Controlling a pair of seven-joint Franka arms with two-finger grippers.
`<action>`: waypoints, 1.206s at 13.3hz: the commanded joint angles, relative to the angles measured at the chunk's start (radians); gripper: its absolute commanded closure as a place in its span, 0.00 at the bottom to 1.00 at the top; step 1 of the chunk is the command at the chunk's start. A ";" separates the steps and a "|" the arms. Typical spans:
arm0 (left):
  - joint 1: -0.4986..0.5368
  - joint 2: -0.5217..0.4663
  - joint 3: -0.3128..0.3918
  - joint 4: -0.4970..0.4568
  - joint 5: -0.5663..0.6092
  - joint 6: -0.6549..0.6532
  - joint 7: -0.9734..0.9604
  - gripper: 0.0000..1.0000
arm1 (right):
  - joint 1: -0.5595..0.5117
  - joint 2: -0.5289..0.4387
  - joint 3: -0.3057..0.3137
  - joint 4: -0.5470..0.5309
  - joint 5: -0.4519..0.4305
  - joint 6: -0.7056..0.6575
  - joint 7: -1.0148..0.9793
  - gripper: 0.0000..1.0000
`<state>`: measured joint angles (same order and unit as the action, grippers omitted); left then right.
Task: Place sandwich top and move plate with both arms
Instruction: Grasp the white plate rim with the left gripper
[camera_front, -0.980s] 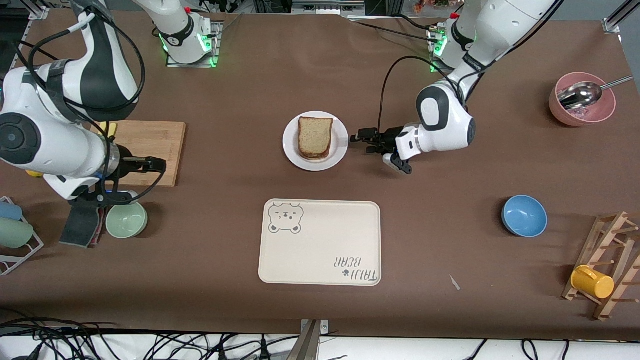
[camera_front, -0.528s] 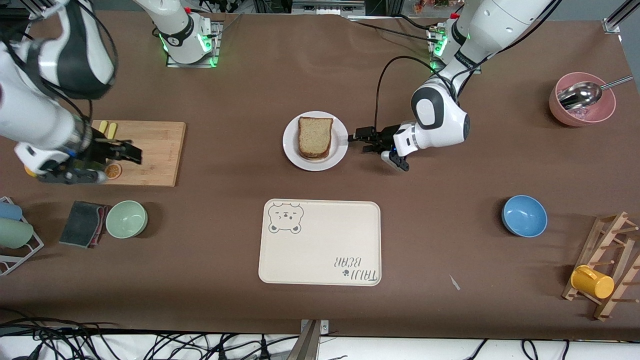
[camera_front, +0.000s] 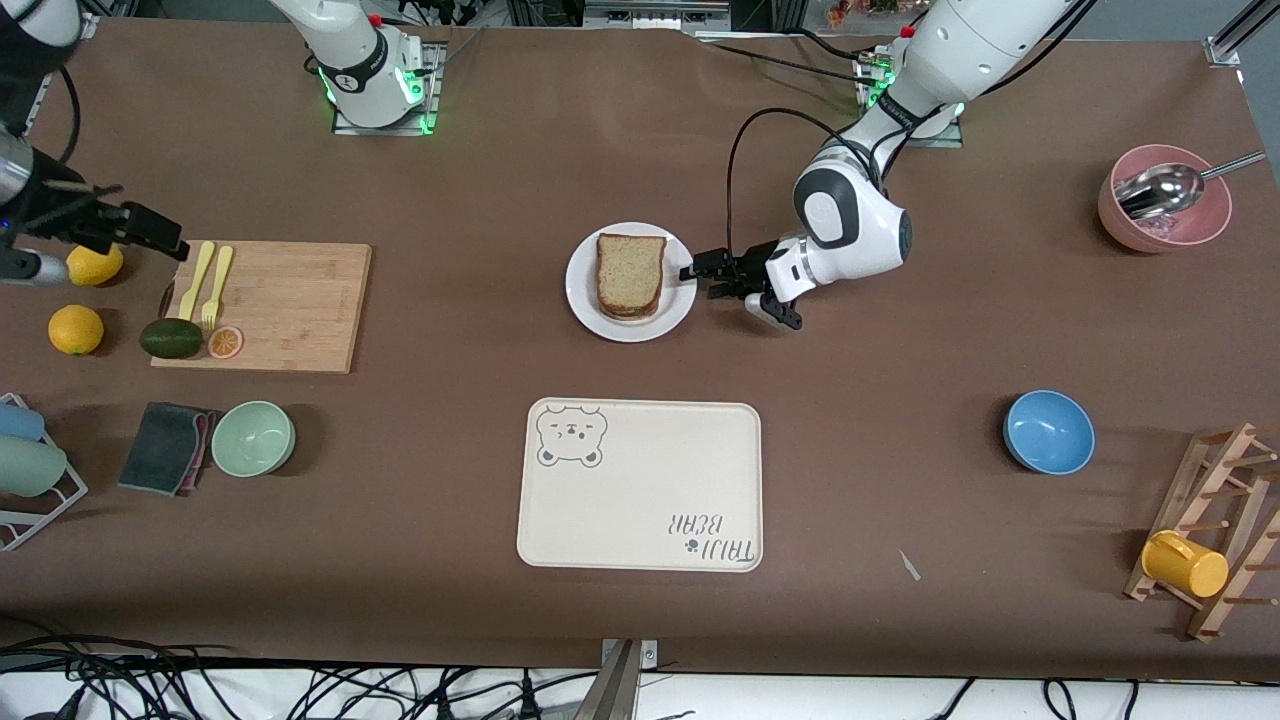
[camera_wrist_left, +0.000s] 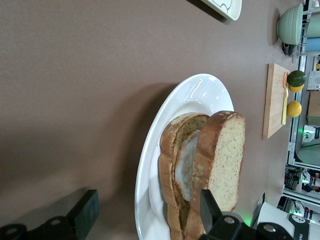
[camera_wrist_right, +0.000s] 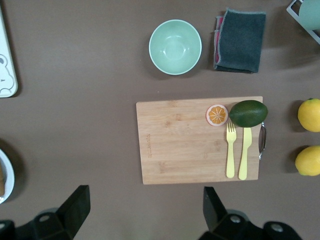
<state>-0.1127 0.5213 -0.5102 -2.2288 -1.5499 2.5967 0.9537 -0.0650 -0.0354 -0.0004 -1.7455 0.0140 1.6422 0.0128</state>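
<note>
- Brown cloth-covered counter (camera_front: 900, 330), everything sits on it.
- Left arm (camera_front: 850, 215) reaches in from its base; left pincer (camera_front: 700, 275) is low at the plate rim on the left arm's side, fingers spread wide, nothing held. In the left wrist view one finger (camera_wrist_left: 85, 212) is over bare counter, the other is by the sandwich; whether it touches the plate I cannot tell.
- Right arm (camera_front: 30, 190) is up at the right arm's end of the counter; right pincer (camera_front: 150, 235) hangs over the counter beside the cutting board, near a lemon, wide open and empty.
- Cream tray (camera_front: 640, 485) with bear drawing, nearer the front camera than the plate, well apart from it.
- Wooden cutting board (camera_front: 290, 300) (camera_wrist_right: 180, 145) toward the right arm's end; on it a yellow fork and a yellow knife, an avocado (camera_front: 170, 338) at its edge, an orange slice (camera_front: 225, 342).
- White plate (camera_front: 590, 305) (camera_wrist_left: 185, 97) mid-counter, between the two bases and the tray.
- Sandwich top (camera_front: 630, 272) (camera_wrist_left: 225, 155) lies on the plate, stacked on a lower slice with white filling between, edges roughly lined up.
- Green bowl (camera_front: 253, 438) beside a dark cloth (camera_front: 165, 460), nearer the camera than the board.
- Blue bowl (camera_front: 1048, 431) toward the left arm's end.
- Two lemons (camera_front: 76, 329) beside the board.
</note>
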 joint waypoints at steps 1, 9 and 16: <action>-0.010 0.031 -0.001 0.009 -0.100 0.014 0.127 0.15 | -0.012 0.011 -0.007 0.060 0.018 -0.024 -0.011 0.00; 0.002 0.039 -0.001 0.011 -0.141 0.002 0.197 0.35 | 0.005 0.029 -0.059 0.049 0.014 0.025 -0.077 0.00; 0.005 0.063 -0.001 0.029 -0.147 -0.026 0.215 0.46 | 0.005 0.026 -0.058 0.050 0.007 0.037 -0.077 0.00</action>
<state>-0.1115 0.5619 -0.5096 -2.2216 -1.6473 2.5849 1.1073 -0.0621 -0.0120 -0.0532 -1.7073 0.0145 1.6755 -0.0468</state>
